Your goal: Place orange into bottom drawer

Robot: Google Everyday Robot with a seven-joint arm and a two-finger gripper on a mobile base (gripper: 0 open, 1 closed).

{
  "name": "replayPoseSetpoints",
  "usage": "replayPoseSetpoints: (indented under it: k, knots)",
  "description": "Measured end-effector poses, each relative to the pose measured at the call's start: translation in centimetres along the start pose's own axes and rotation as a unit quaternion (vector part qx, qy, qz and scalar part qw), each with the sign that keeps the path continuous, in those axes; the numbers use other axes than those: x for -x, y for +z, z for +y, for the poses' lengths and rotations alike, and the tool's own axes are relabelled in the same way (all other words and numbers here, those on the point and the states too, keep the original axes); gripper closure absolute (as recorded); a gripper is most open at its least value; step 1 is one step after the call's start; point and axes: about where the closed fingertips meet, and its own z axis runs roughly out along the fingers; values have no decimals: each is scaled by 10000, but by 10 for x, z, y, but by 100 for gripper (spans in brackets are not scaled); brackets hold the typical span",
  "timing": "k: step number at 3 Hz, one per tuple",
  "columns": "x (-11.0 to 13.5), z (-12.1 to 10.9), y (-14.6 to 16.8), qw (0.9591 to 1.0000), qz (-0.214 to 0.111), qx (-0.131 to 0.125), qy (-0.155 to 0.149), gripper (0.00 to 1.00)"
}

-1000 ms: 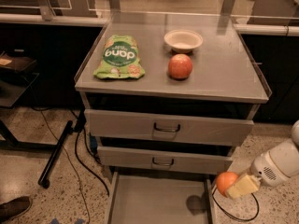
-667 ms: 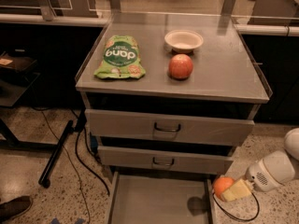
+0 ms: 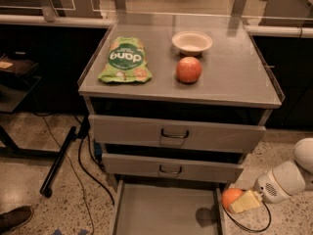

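Note:
The orange (image 3: 230, 198) is held at the tip of my gripper (image 3: 239, 201), just above the right rim of the bottom drawer (image 3: 146, 214). That drawer is pulled open, a shallow grey tray with a bare floor; the orange's shadow falls on its right side. My gripper comes in from the lower right, shut on the orange, with a pale yellow finger (image 3: 246, 202) against the fruit. The white arm (image 3: 286, 177) extends behind it to the right edge.
On the cabinet top lie a green snack bag (image 3: 124, 60), a white bowl (image 3: 192, 42) and a red apple (image 3: 189, 69). The two upper drawers (image 3: 173, 133) are shut. Black cables and a stand leg (image 3: 61, 158) lie on the floor to the left.
My gripper has carried the orange slightly down and to the left, nearer the open drawer's right rim. Nothing on the cabinet top has moved.

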Motion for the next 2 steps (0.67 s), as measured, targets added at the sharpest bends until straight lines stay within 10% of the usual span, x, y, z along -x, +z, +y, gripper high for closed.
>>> replayPoseSetpoints:
  k: [2]
  knots:
    - [-20,-45,101,9929,-176,677,966,100]
